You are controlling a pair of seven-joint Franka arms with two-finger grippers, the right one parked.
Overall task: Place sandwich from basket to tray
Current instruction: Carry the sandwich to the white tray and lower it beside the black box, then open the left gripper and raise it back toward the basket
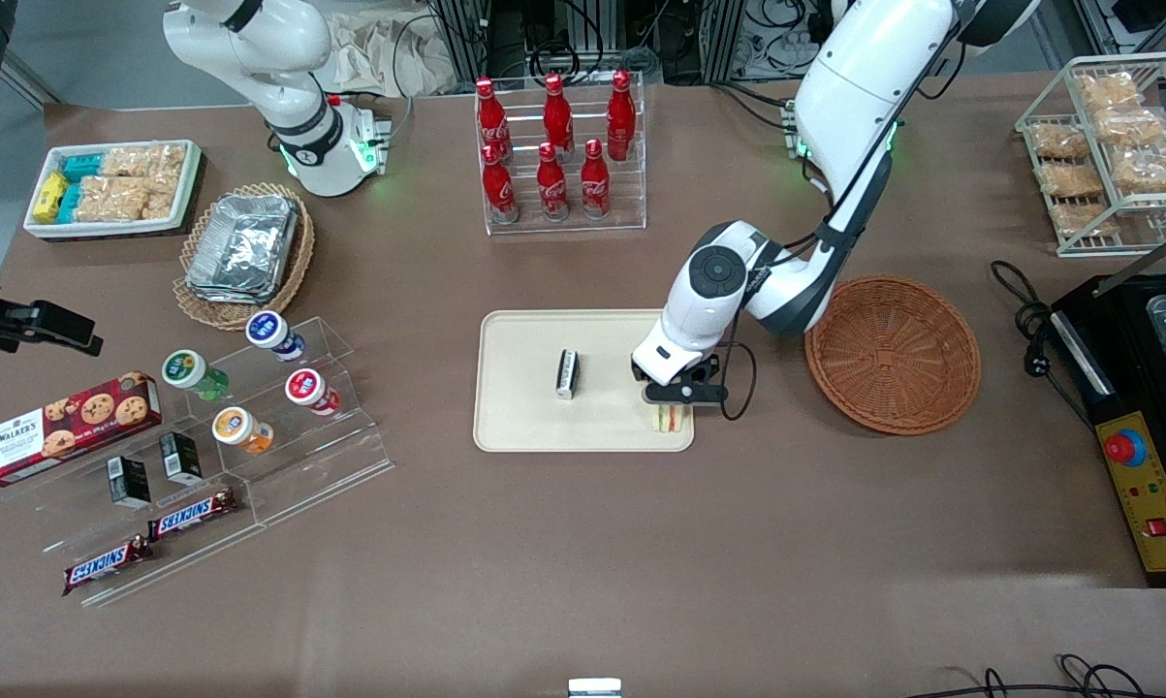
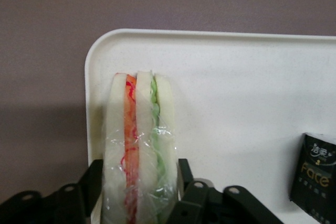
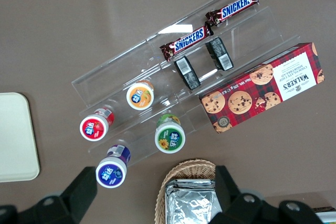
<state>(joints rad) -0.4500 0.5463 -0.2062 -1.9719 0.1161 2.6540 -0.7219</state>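
1. The left arm [image 1: 839,145] is reaching down from its base toward the front camera, its white links bending at a rounded joint (the grey disc facing upward).
2. The wrist [image 1: 684,334] is pointing downward, carrying the black gripper [image 1: 675,405] low over the tray [image 1: 524,431].
3. The fingers [image 2: 185,174] are opening beside both bread faces of the sandwich [image 2: 139,150], one on each side (releasing it upright).
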